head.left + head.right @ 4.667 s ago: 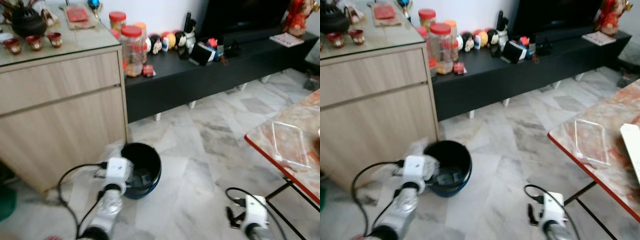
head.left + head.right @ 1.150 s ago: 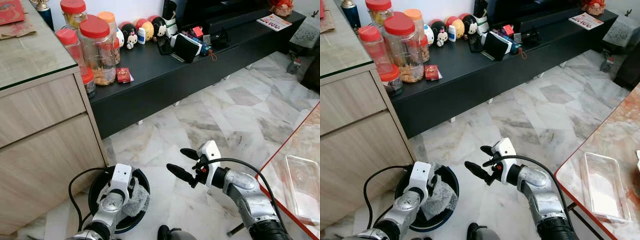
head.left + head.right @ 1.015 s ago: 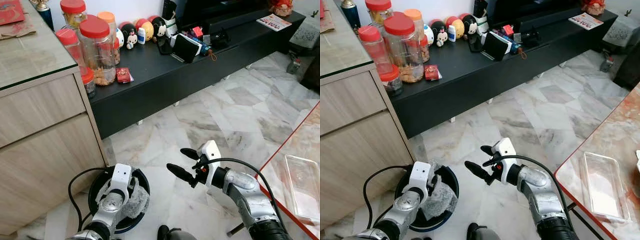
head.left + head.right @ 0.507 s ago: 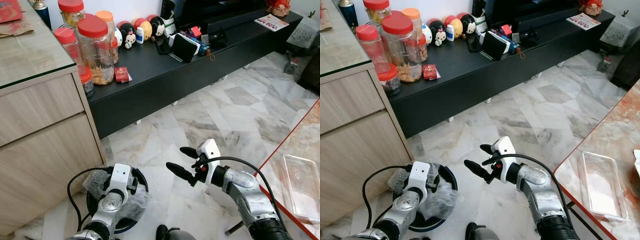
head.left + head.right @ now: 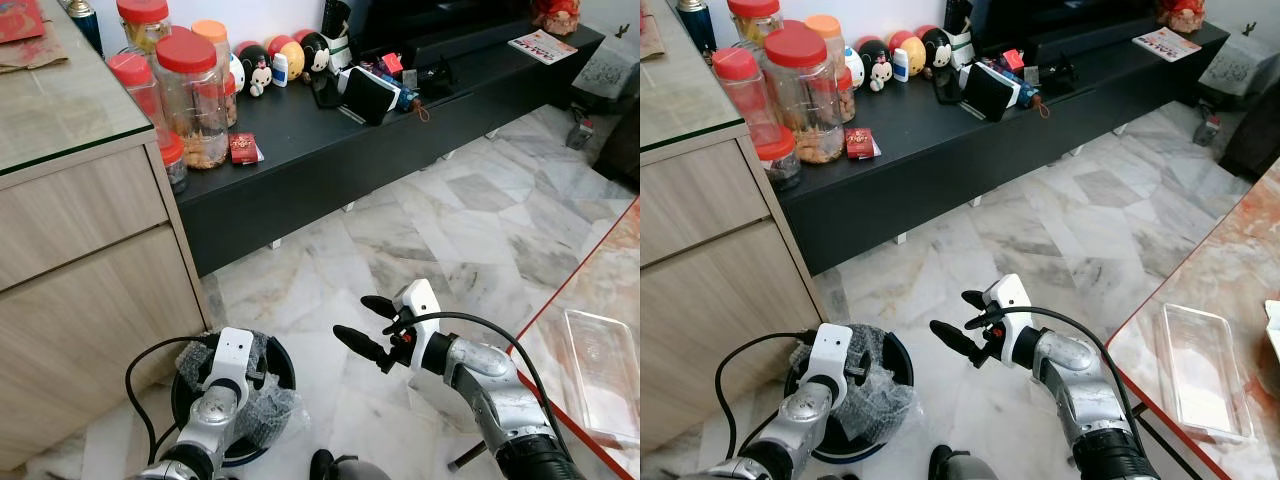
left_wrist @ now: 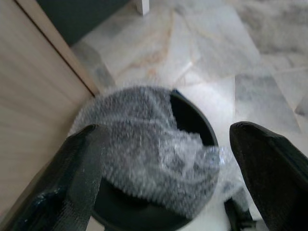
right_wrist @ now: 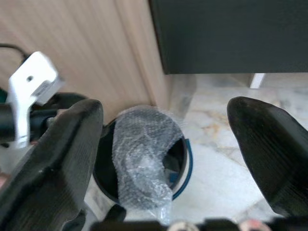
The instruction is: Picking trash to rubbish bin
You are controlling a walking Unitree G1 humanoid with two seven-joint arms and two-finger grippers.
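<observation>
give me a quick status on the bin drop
Left gripper open above the rubbish bin. Bubble wrap draped over the bin's rim, part spilling outside. Right gripper open, empty, beside the bin. Nothing in the way.

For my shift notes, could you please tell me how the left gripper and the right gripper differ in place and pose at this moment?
The left gripper hangs over the bin, above the bubble wrap draped across its rim; the right gripper is held above bare marble floor, beside the bin. The left gripper points downward into the bin, while the right gripper points sideways toward it. Both are open and hold nothing.
</observation>
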